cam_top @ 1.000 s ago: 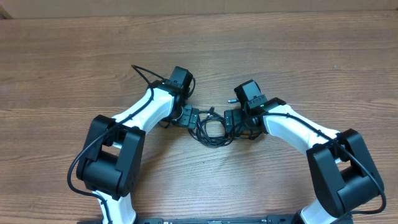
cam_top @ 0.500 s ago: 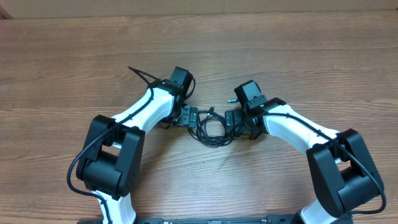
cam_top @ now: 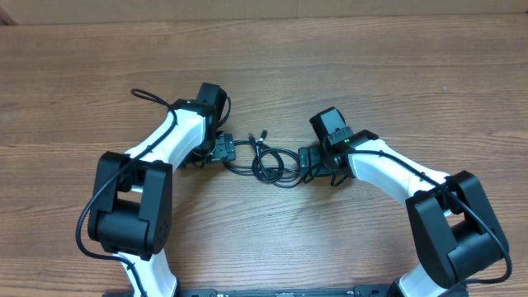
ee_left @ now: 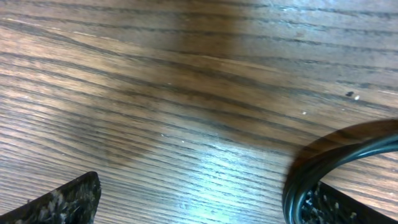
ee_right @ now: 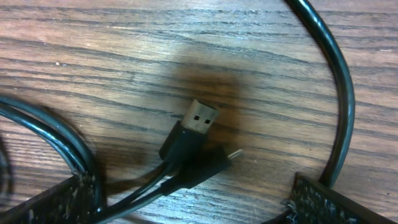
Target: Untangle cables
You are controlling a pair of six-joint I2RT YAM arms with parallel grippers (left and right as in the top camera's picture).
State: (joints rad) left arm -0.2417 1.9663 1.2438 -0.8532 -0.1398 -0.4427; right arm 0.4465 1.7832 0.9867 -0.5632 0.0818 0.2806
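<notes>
Plainly, the worktop (cam_top: 371, 66) is brown wood-grain laminate with fine dark streaks and a dull sheen. The cables (cam_top: 276, 165) are thin, smooth, glossy black cords, wound into a loose, flattened loop between the two white-shelled arms.

From the right wrist, one cord ends in a rectangular metal USB plug (ee_right: 198, 118) on a black moulded boot. A smaller plug (ee_right: 231, 155) with a narrow silver tip lies just beside it. The finger pads (ee_right: 56, 199) look rough and speckled.

Compared with a second ago, the left arm has swung away to the left. The bundle has been drawn out that way, longer and flatter, and one short end now sticks up free above the loop. The right arm has not shifted.

The left tool (cam_top: 224, 149) sits at the bundle's left end with its jaws wide apart. From the left wrist, one cord (ee_left: 336, 140) curves around the right-hand finger, and only bare wood lies between the fingers. The right tool (cam_top: 305, 161) sits at the bundle's right end, jaws also spread wide. Both plugs lie between its fingers and cords run past each fingertip; it clamps nothing.
</notes>
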